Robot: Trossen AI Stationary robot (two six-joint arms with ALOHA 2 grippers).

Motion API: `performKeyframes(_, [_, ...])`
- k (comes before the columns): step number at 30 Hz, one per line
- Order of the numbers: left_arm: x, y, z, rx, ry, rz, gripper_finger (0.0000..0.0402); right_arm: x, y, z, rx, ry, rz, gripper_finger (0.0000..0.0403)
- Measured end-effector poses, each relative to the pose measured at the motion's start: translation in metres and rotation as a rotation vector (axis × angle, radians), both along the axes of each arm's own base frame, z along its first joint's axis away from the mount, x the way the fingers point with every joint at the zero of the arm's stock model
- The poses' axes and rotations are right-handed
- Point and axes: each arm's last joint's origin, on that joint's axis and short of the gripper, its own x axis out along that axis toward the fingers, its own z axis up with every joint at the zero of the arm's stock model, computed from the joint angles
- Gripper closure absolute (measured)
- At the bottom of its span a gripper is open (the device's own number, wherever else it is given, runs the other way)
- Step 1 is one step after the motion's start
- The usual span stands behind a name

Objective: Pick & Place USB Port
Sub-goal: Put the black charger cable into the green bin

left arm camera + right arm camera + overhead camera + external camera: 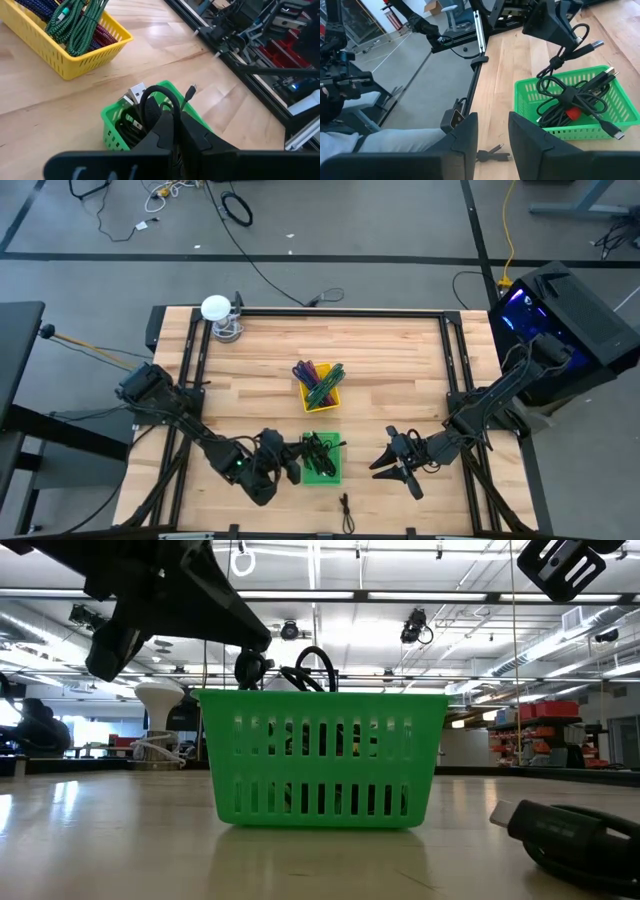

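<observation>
Closest to the low camera lay a black cable plug (575, 828) on the pale wooden surface (400, 370), just beside the green slotted plastic basket (322, 758). Left end effector (175, 131) was clamped narrow on a black USB cable (568, 45), holding it above the near edge of that basket, its connector dangling free. Several bundled black cables (572, 102) already sat inside the basket, so the run looked well advanced; release into the basket remained for this one. One loose black cable (345, 508) remained on the surface near the front edge, apparently still to be collected. Right end effector (397, 459) waited beside the basket on the right, fingers parted and empty. Behind stood a yellow plastic basket (306, 399) of green and purple braided cables (322, 378), well apart, and a white dome-topped object (216, 308) at the far corner. Nothing blocked the drop.
</observation>
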Motion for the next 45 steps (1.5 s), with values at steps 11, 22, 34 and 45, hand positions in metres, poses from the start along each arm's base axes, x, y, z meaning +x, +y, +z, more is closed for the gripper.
performKeyframes(11, [0.008, -0.002, -0.018, -0.010, 0.002, 0.011, 0.0393, 0.000, 0.000, 0.000, -0.001, 0.002, -0.001, 0.0292])
performKeyframes(22, [0.023, 0.005, -0.024, -0.066, 0.013, -0.042, 0.0377, 0.000, 0.000, -0.001, -0.010, 0.012, 0.000, 0.0292])
performKeyframes(34, [0.026, 0.008, -0.024, -0.031, 0.034, -0.056, 0.0293, 0.000, 0.000, -0.002, -0.012, 0.014, 0.000, 0.0292])
performKeyframes(45, [0.023, 0.010, -0.007, 0.065, 0.028, -0.065, 0.0254, -0.001, -0.001, -0.003, -0.019, 0.022, 0.000, 0.0292])
